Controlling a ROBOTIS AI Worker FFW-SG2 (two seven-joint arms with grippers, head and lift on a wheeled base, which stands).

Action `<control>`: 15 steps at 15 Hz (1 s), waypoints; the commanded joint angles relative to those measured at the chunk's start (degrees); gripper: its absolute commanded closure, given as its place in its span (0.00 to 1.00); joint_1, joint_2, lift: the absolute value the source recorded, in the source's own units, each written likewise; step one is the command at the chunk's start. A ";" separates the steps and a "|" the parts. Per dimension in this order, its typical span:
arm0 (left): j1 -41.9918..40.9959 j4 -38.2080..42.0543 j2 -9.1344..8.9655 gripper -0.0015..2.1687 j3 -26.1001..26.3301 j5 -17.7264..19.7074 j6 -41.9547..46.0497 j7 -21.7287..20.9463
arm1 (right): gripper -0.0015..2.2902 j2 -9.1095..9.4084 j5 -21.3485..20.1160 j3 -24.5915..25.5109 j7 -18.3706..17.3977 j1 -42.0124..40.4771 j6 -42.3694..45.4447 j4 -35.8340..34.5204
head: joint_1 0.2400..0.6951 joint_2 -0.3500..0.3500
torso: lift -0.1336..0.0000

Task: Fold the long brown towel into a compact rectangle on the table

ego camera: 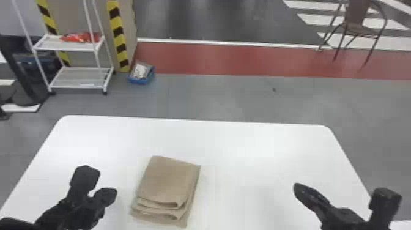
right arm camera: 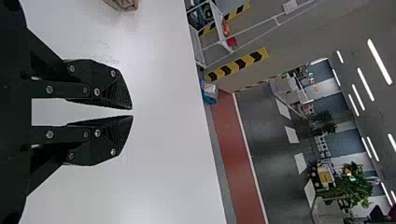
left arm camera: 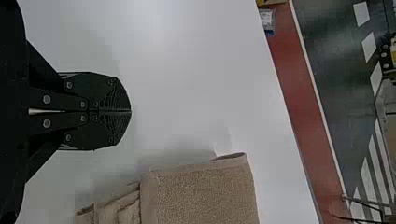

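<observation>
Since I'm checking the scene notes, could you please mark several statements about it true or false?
1. The folded brown towel shows stacked layers at its near edge. True.
2. The towel lies nearer the right black claw. False: it lies nearer the left black claw.
3. The right claw grips the towel. False: the right claw is well away from it.
4. A red floor strip runs beyond the white table. True.

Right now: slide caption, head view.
Folded brown towel on white table, between the left gripper and the right gripper.
</observation>
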State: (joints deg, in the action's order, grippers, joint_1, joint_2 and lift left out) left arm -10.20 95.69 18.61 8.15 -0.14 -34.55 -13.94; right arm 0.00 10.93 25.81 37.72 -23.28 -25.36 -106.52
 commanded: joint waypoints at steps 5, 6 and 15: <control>-3.69 4.77 -0.42 0.83 -1.65 4.27 -2.15 -1.97 | 0.42 0.05 0.41 -0.15 1.48 -1.94 0.96 -0.97 | 1.00 0.34 | 1.00; -3.78 4.42 -0.59 0.83 -1.56 4.54 -2.15 -1.97 | 0.42 0.05 0.41 -0.15 1.57 -2.03 0.96 -0.97 | 1.00 0.33 | 1.00; -5.01 4.86 -1.30 0.83 -0.94 8.14 -2.68 -2.85 | 0.42 0.05 0.93 -0.24 2.53 -1.85 1.31 0.09 | 1.00 0.29 | 1.00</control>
State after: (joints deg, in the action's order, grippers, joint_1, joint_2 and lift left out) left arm -14.69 99.86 17.42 7.36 7.20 -36.72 -16.50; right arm 0.00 11.76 25.54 40.24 -25.22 -24.20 -106.64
